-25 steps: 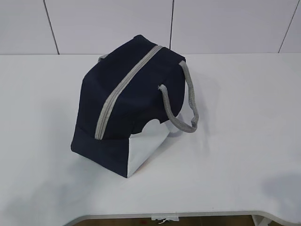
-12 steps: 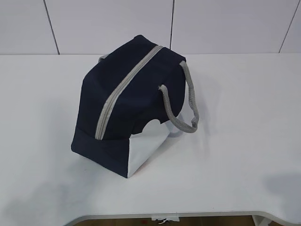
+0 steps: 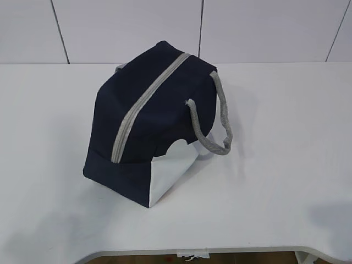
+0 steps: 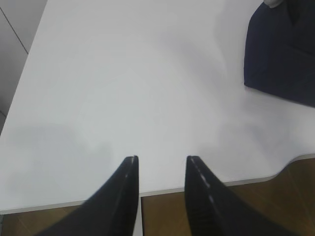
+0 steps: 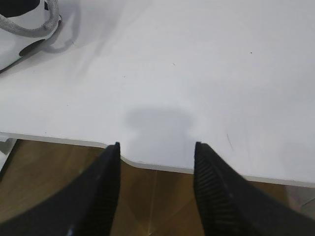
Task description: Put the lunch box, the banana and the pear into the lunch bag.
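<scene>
Bag [image 3: 148, 124] zipped, unmoved since a second ago, beyond your jaws; both pairs spread, empty; task looks done.

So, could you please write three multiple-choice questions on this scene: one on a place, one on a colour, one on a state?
1. Where does the bag stand on the table in the exterior view?
A. left of the middle
B. at the far right edge
C. on the floor

2. What colour is the zipper?
A. red
B. grey
C. yellow

3. How is the zipper?
A. wide open
B. half open
C. closed

Answers:
1 A: the bag sits left of the table's middle.
2 B: a grey strip runs along the navy top.
3 C: the strip shows no gap along its length.

Both the left gripper and the right gripper are open and empty.
</scene>
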{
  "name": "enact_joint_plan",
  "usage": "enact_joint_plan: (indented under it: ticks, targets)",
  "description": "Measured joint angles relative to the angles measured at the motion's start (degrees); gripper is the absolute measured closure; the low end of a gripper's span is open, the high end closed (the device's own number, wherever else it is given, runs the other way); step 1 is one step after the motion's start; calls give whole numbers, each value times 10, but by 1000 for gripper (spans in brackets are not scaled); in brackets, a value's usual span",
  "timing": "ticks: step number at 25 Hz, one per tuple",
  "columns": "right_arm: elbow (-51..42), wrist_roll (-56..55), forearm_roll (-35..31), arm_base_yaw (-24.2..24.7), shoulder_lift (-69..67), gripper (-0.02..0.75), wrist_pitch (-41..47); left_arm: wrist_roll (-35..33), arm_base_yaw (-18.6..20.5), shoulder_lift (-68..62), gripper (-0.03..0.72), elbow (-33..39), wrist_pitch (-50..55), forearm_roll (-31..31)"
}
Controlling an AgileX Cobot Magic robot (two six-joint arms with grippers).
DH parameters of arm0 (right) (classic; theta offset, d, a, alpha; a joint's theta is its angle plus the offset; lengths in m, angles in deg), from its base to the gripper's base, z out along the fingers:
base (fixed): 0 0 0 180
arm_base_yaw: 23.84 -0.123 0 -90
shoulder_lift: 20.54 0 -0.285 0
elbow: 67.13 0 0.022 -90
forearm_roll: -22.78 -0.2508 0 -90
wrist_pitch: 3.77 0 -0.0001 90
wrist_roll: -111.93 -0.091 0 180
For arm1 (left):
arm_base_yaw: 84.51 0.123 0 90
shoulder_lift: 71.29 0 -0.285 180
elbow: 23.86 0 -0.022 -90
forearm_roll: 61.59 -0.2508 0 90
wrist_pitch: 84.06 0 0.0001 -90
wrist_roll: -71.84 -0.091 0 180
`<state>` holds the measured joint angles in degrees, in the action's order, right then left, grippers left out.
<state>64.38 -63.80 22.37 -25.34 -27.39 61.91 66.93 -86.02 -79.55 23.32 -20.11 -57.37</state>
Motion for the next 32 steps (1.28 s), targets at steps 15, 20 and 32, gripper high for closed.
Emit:
enact_joint_plan:
  ticks: [15,20,32]
  targets:
    - [0,0,0,0,0,355,0,0,12,0,447,0,0,0]
    - [0,0,0,0,0,355,0,0,61,0,447,0,0,0]
    - [0,0,0,0,0,355,-1,0,73,0,447,0,0,0]
